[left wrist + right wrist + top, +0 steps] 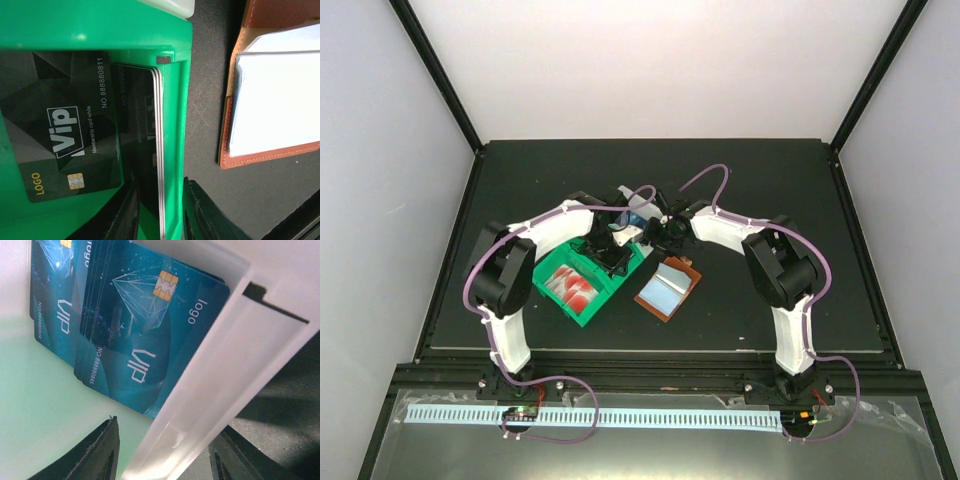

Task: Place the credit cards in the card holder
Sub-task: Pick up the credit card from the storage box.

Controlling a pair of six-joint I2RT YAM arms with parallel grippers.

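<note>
Green plastic is seen around the black cards (65, 145) in the tray (175, 125), where one card is laid flat and a stack is stood on edge against the tray's side wall. That wall is straddled by the left gripper (159, 182) with its jaws apart: one finger is held inside the tray, clear of the stack, and the other outside the wall, so nothing is grasped. Blue cards (145, 335) are leaned together in a white compartment, whose wall (210, 370) is straddled by the right gripper (167, 427); that wall is not pinched. Red-and-white cards (575, 287) are kept in the tray's near end. The card holder (667, 288) is laid open on the dark table (770, 190), just beside the tray.
</note>
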